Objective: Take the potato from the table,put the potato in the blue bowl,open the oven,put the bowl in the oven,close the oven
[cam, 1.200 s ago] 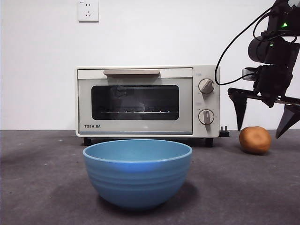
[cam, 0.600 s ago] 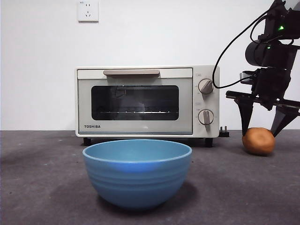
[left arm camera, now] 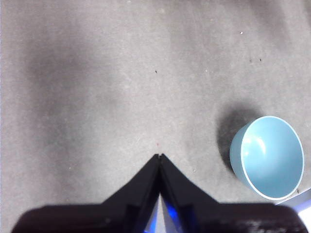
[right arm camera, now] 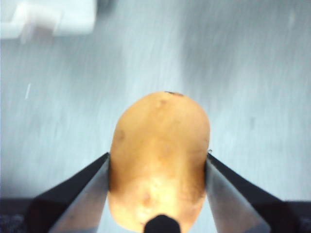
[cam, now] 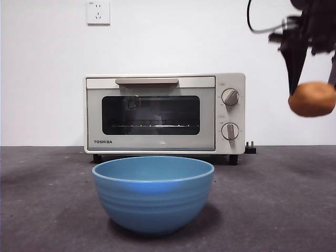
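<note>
Potato [cam: 312, 98] clamped in right gripper [cam: 313, 79] high above table [cam: 273, 199], beside closed oven [cam: 165, 113], blue bowl [cam: 153, 193] in front, left gripper [left arm camera: 159, 156] pinched together.

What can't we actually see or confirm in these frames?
- Right gripper, front view: motion-blurred and cut by the top and right edges; its jaws' contact with the potato is smeared.
- Potato's rear end, right wrist view: cut off by the picture's bottom edge.
- Blue bowl interior, front view: hidden by its own near wall.
- Oven inside: dim behind glass reflections.
- Left gripper: not visible in the front view.
</note>
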